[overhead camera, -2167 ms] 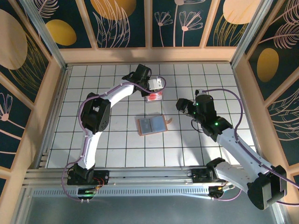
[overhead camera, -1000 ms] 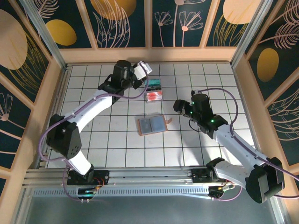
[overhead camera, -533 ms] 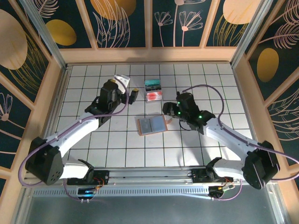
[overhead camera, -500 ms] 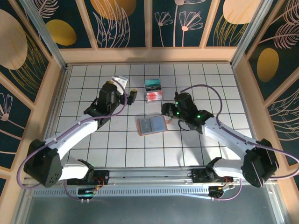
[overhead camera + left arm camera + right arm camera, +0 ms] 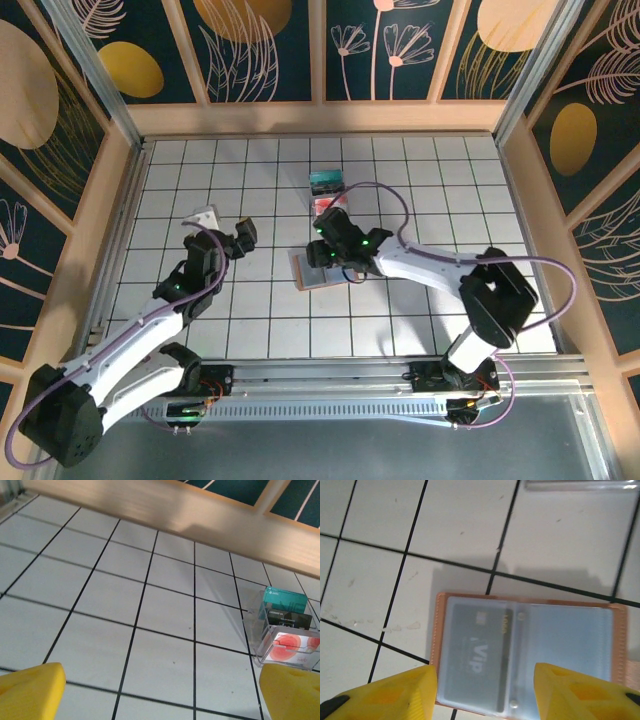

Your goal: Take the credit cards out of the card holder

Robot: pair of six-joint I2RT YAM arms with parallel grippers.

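From above, the left hand (image 5: 226, 228) hangs over the left part of the white gridded table (image 5: 420, 160) with its fingers spread wide and nothing between them, well apart from everything else. The right hand (image 5: 326, 246) is down over the open tan card holder (image 5: 312, 276) near the table's middle. Beyond it lie the pink-white card (image 5: 322, 204) and the teal card (image 5: 325, 181), just beside each other. In the left wrist view the yellow fingertips (image 5: 30, 690) stand far apart over bare tiles, and the teal card (image 5: 285, 600) and the pink-white card (image 5: 290, 647) with red circles lie to the right, something dark between them. In the right wrist view the card holder (image 5: 440, 630) lies flat and open, a dark card (image 5: 475, 655) marked VIP inside its left clear sleeve; the right hand (image 5: 485, 695) has its fingers partway apart over the holder's near edge, gripping nothing that I can make out
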